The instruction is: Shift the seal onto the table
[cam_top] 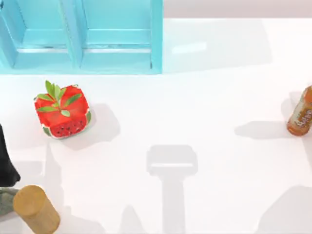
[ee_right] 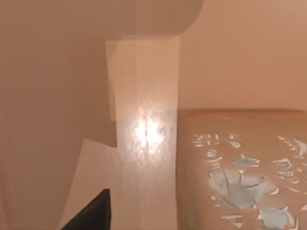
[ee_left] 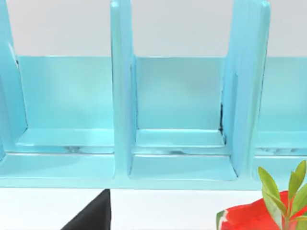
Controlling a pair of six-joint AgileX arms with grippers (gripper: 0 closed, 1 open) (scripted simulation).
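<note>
On the table | bottle label unreadable | bottle close-up | claws' grip: cannot tell

The left arm shows as a dark shape at the table's left edge near the front corner, its gripper's state hidden.

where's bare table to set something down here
The widest free patch of the table lies between the watermelon cube and the bottle, in front of the blue cabinet. The strip between the cabinet and the cube is narrow. The near-left corner is crowded by the wooden cylinder and the left arm.
</note>
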